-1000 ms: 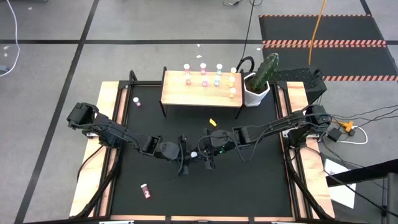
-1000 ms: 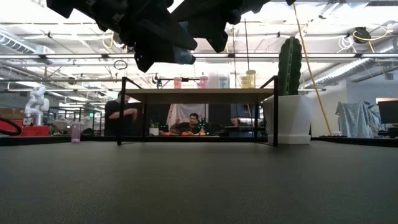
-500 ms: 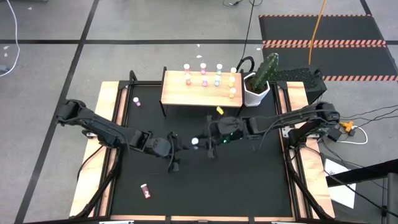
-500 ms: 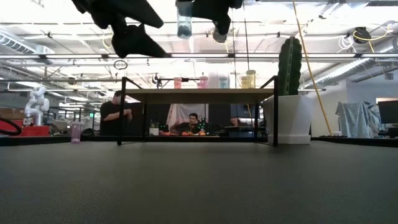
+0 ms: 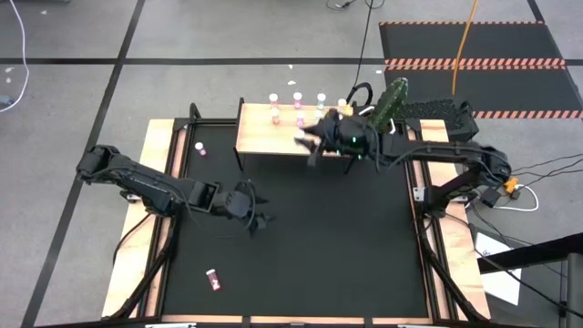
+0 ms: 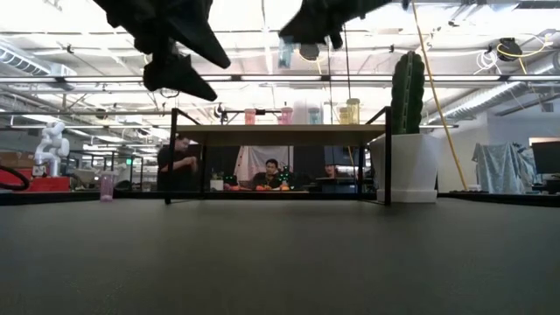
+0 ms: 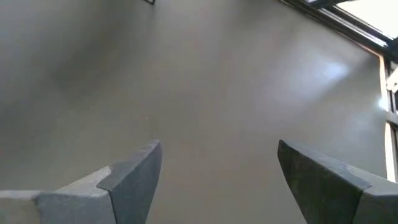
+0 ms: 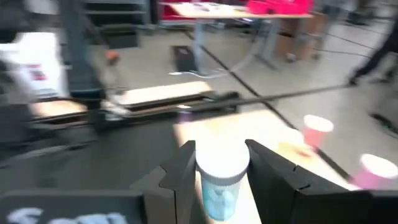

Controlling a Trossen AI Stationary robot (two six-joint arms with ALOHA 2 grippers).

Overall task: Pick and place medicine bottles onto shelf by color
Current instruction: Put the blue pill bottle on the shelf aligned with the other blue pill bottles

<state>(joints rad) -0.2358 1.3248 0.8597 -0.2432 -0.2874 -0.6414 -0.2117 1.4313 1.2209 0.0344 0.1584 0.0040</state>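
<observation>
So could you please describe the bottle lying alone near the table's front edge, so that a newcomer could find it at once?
Start at the black table mat, then go to its near left corner, far from the shelf. The pink bottle lies there on its side, alone, whereas most others stand upright on the shelf.

The right arm stretches from its base at the table's right side toward the far middle, its wrist raised well above the table surface. The right gripper (image 5: pixel 308 144) points leftward, its two dark fingers (image 8: pixel 180 171) closed on a teal medicine bottle (image 8: pixel 221 177). The left arm reaches in from the left side, bent low toward the table's centre; the left gripper (image 5: pixel 259 219) hangs with its fingers (image 7: pixel 134 180) spread wide apart, gripping nothing
</observation>
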